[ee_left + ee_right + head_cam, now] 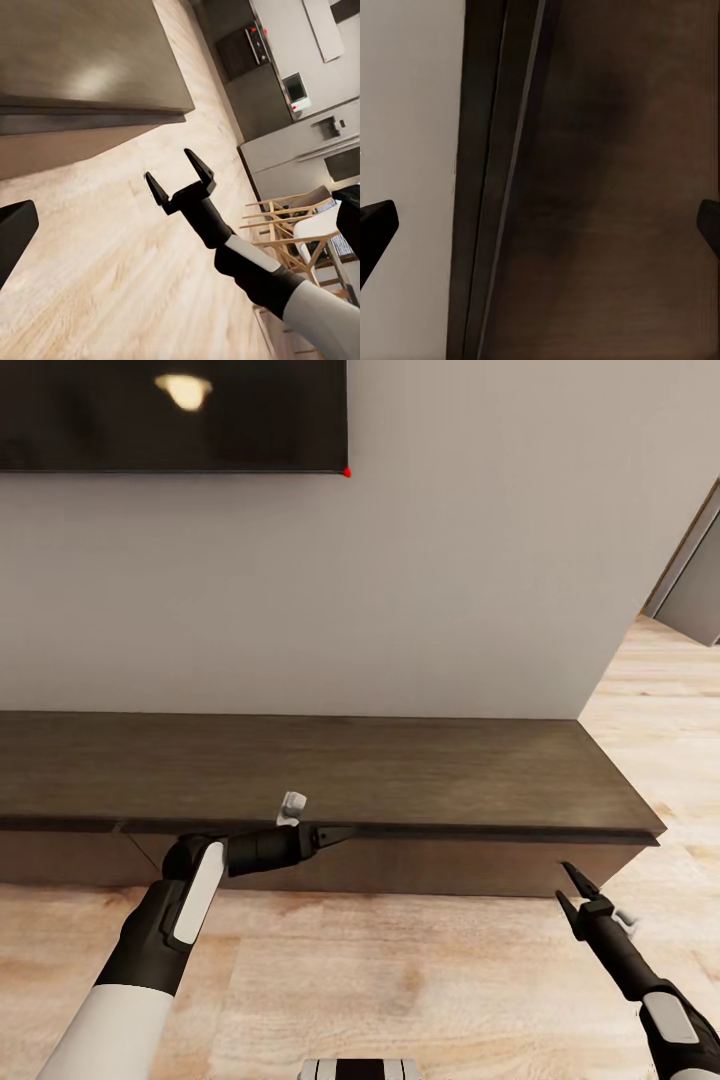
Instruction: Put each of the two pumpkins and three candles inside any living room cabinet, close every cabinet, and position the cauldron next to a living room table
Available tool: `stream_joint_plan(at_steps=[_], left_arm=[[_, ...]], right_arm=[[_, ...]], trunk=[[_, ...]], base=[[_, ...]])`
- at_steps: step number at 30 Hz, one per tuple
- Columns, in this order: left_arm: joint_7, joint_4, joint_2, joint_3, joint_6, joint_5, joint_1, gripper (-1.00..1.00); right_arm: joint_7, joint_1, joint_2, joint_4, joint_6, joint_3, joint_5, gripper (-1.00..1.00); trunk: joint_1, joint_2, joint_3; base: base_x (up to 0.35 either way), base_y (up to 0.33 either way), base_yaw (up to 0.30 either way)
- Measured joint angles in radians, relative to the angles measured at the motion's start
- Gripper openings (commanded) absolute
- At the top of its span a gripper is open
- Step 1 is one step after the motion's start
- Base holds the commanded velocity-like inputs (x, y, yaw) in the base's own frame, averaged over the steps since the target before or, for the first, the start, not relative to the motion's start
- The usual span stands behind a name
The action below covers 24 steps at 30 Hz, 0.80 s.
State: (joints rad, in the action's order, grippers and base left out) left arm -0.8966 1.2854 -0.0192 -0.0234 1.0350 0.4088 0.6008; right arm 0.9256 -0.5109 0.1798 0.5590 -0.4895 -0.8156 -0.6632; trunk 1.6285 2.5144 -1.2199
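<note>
The cabinet (400,770) is a long low dark brown console against the wall, and its drawer fronts look shut. My left gripper (338,834) lies level at the front edge of the cabinet's top, pointing right. Its dark fingers (15,232) stand wide apart at the borders of the left wrist view, so it is open and empty. My right gripper (570,888) hangs open and empty in front of the cabinet's right end, above the floor, and the left wrist view also catches my right gripper (178,174). The right wrist view looks close at the cabinet (615,187). Pumpkins, candles and cauldron are out of view.
A dark TV (170,415) hangs on the pale wall above the console. Light wood floor (400,980) runs in front and past the console's right end toward a doorway (690,570). Wooden chairs (300,225) and kitchen units (300,82) stand further off.
</note>
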Motion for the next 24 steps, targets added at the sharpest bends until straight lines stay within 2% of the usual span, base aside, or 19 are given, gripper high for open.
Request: stream_joint_plan(at_steps=[7,10,17,24], left_arm=[[0.001,0.000,0.000,0.000,-0.002,0.000,0.000,1.00],[0.001,0.000,0.000,0.000,-0.003,-0.001,0.000,1.00],[0.002,0.000,0.000,0.000,-0.006,-0.004,0.000,1.00],[0.003,0.000,0.000,-0.001,-0.008,-0.005,0.000,1.00]], right_arm=[[0.019,0.004,0.013,0.000,0.000,0.000,-0.002,1.00],[0.063,0.005,0.016,-0.002,-0.001,-0.001,-0.003,1.00],[0.097,0.009,0.024,-0.007,-0.004,-0.001,-0.001,1.00],[0.105,0.009,0.030,-0.008,-0.043,-0.002,-0.001,1.00]], trunk=[[0.000,0.000,0.000],[0.000,0.000,0.000],[0.003,0.002,-0.027],[0.006,0.003,-0.054]], base=[[0.000,0.000,0.000],[0.000,0.000,0.000],[0.000,0.000,0.000],[0.000,0.000,0.000]])
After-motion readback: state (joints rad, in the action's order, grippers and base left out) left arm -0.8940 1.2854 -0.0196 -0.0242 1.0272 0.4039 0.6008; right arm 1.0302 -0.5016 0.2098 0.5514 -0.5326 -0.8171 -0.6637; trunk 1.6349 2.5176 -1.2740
